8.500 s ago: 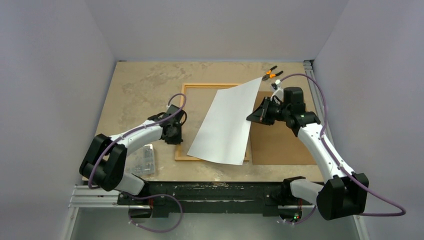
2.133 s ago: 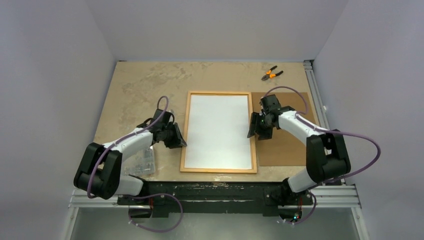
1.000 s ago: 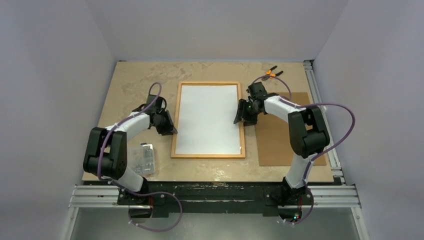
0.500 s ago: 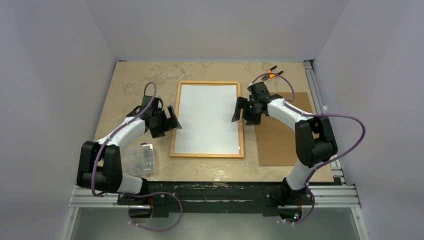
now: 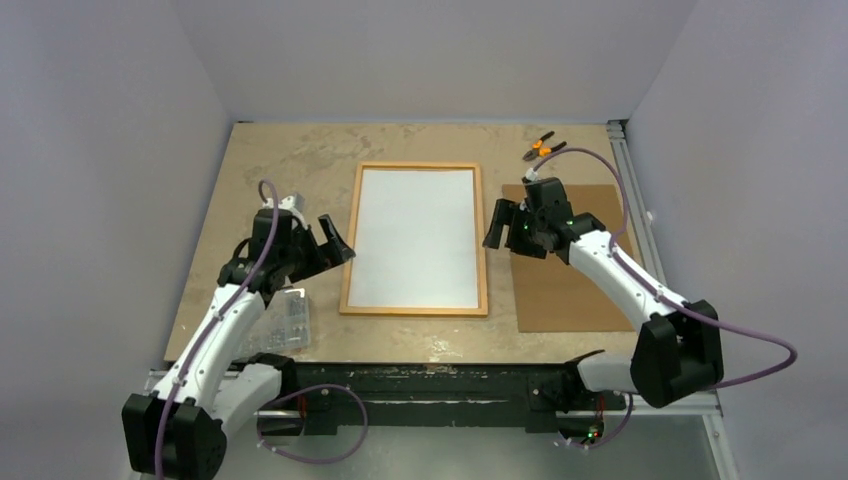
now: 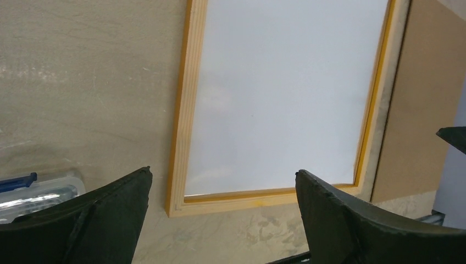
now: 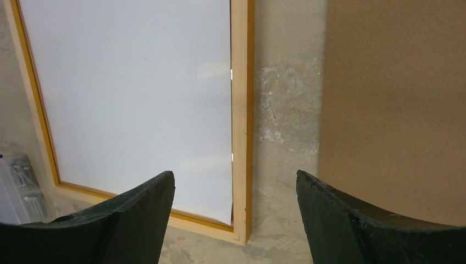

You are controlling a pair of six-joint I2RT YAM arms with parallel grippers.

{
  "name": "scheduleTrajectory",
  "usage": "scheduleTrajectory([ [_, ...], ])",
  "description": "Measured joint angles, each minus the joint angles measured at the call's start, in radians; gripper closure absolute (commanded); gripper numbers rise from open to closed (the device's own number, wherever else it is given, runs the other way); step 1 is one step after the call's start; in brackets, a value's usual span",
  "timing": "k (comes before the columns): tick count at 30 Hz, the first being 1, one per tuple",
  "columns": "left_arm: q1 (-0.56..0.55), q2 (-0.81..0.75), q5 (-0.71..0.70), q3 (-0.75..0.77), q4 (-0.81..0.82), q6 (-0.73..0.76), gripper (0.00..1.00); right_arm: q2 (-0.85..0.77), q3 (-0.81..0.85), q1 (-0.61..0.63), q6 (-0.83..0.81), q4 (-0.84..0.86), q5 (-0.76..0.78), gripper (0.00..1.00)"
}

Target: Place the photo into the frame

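1. The photo lies flat inside the frame, white side up. Its printed side is not visible.
2. The frame rests on the desk with its pale wood reverse upward, long sides running away from the arm bases.
3. In the left wrist view, the photo leaves a thin orange strip of the frame showing along its right and near edges.
4. In the right wrist view, the photo has its right edge hard against the frame's right rail. Whether its near corner sits fully down, I cannot tell.
5. The left jaws are spread wide and hold nothing. They hang above bare desk just beside the frame's left rail.
6. The right jaws are also spread and empty. They sit over the bare strip between the right rail and the brown board.
7. That strip is narrow; the board lies flat, apart from the frame.
8. Broad bare desk lies beyond the frame's far rail and to its left.
9. A clear plastic box sits near the frame's near-left corner, not touching it. The left wrist view catches its corner.
10. Only the top view shows the pliers, at the far edge beyond the board.
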Motion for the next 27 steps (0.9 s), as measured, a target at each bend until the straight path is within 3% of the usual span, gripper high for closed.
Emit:
scheduleTrajectory([
  [9, -0.012, -0.143, 0.154, -0.101, 0.026, -0.032, 0.0, -0.134, -0.084, -0.026, 0.03, -0.018, -0.003, 0.16],
  [14, -0.093, -0.131, 0.217, -0.14, 0.082, -0.081, 0.0, -0.16, -0.147, -0.072, 0.052, -0.014, -0.047, 0.15],
  [27, -0.456, 0.206, 0.209, -0.072, 0.244, -0.187, 0.0, -0.152, -0.229, -0.259, 0.063, -0.017, -0.13, 0.16],
])
